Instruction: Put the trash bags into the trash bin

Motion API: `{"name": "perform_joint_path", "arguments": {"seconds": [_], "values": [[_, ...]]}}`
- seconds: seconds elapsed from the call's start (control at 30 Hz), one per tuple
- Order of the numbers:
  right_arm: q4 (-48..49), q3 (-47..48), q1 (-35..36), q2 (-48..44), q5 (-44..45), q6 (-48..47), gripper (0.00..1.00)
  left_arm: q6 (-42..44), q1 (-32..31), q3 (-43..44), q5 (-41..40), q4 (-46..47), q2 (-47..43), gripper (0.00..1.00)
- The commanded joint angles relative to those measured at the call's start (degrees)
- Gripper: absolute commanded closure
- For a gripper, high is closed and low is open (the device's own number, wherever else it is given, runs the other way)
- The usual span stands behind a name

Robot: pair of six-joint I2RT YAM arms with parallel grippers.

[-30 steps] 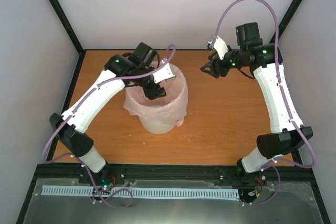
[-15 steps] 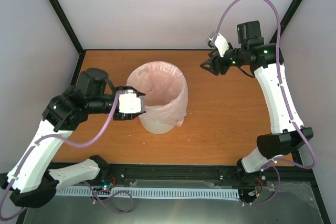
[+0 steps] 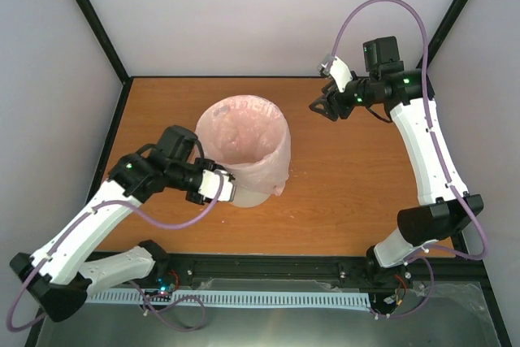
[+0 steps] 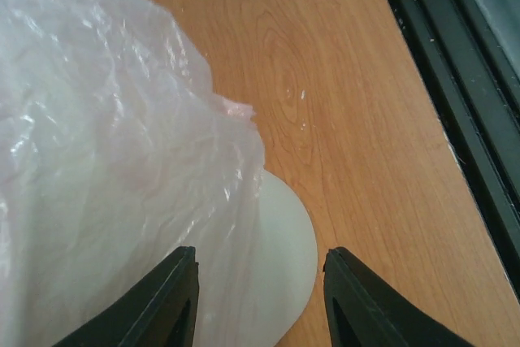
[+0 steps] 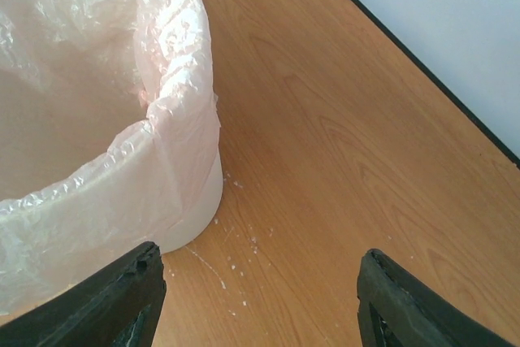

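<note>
From above: finding the plain white round plastic bin standing upright left of the middle of the orange-brown wooden counter. Seeing the thin translucent pale pink plastic bag sitting inside it as a liner and folding out over the rim, probably to stop it slipping down. Noticing the left pincer reaching in low at the bin's near-left side, just beside the wall under the bag's skirt. Judging this as lining up to tug or smooth the overhang. Seeing the right pincer hanging well apart at the bin's right rear, pointing toward it, likely parked clear so as not to crowd the work.

Through the left wrist: looking between two dark fingers standing moderately apart and gripping nothing. Seeing the bag's crinkled edge and the bare white wall just ahead of the gap. Not being able to tell whether anything is touching the plastic.

Through the right wrist: looking past fingers spread wide and holding nothing. Seeing the bag hanging partway down the outside, leaving the white base showing. Spotting small white flecks lying on the counter beside the base. Judging the task as nearly done, with perhaps only tidying the overhang left.
</note>
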Motion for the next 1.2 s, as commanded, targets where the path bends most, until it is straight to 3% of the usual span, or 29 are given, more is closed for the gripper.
{"name": "perform_joint_path", "arguments": {"seconds": [0.0,0.17,0.3,0.63,0.9,0.93,1.17], "values": [[0.18,-1.01,0.04,-0.57,0.95,-0.19,0.34,-6.68,0.17,-2.50,-0.43,12.83,2.89,0.55],[0.66,-0.40,0.08,0.13,1.85,-0.11,0.34,-13.77,0.18,-9.02,-7.14,28.61,7.11,0.49],[0.75,0.86,0.06,0.95,2.39,0.25,0.34,-18.94,0.17,-8.08,-8.50,33.25,11.49,0.47],[2.58,-3.09,0.04,-0.23,3.51,1.66,0.32,-18.37,0.17,-9.32,-3.99,21.34,5.85,0.34],[9.24,-7.84,-0.16,-2.19,13.23,7.43,0.15,-33.35,1.07,-11.36,-17.09,24.15,-4.39,0.23],[9.75,-8.58,-0.40,-2.68,13.66,8.78,0.08,-35.79,1.56,-11.49,-19.79,25.22,-5.27,0.20],[12.28,-13.02,-1.92,-5.45,13.14,12.58,0.05,-48.71,13.28,-14.02,-25.73,30.62,-9.21,0.09]]}}
